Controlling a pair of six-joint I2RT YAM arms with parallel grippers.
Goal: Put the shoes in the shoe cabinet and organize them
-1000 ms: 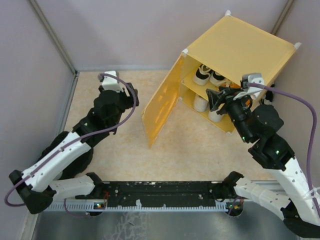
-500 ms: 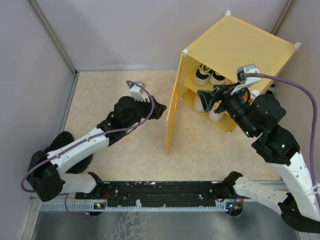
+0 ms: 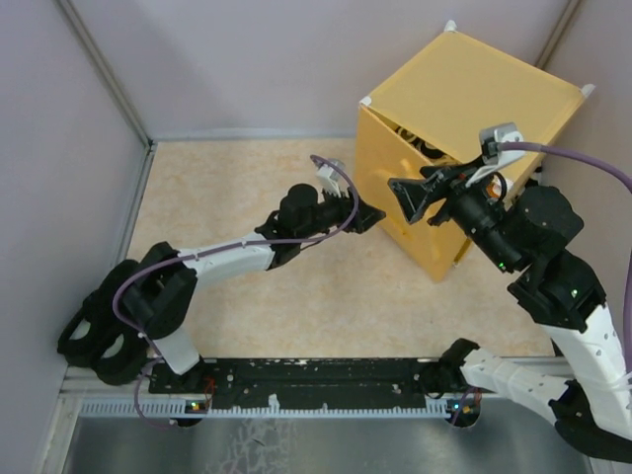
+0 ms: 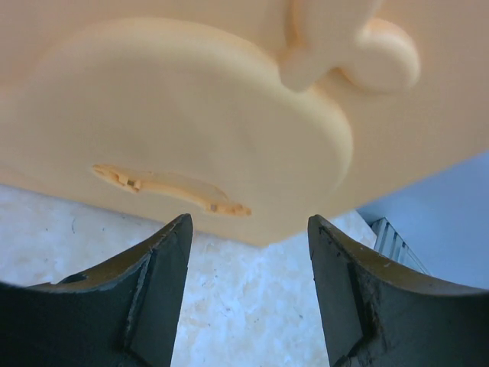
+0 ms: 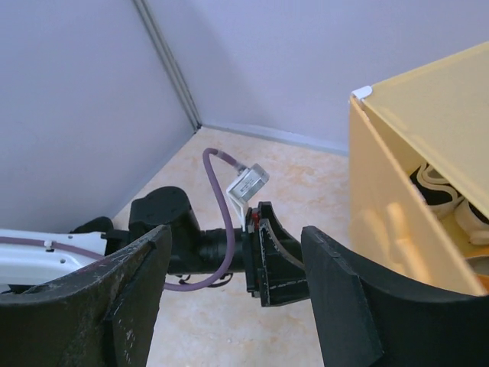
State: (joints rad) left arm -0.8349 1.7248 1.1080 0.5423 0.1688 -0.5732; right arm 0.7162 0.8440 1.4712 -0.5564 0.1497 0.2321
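Since a second ago the door [image 3: 380, 168] has swung from wide open to almost shut, and the left gripper [image 3: 367, 214] has crossed the floor [image 3: 247, 178] toward the shoe cabinet [image 3: 474, 89]. Nearest the bases, the left arm now stretches low toward the cabinet's front. Its jaws are apart and hold nothing, and the tips sit at the door's outer face. In the left wrist view the panel fills the space just ahead of the fingers [image 4: 153, 298], which suggests it is pushing rather than gripping.

The right gripper [image 3: 407, 197] hangs in front of the cabinet's upper front, with its jaws spread and empty. It is probably held back so the door can close. A gap remains along the door's edge, and the black-and-white shoes [image 5: 434, 183] show through it inside the cabinet. Part of an orange shoe also shows.
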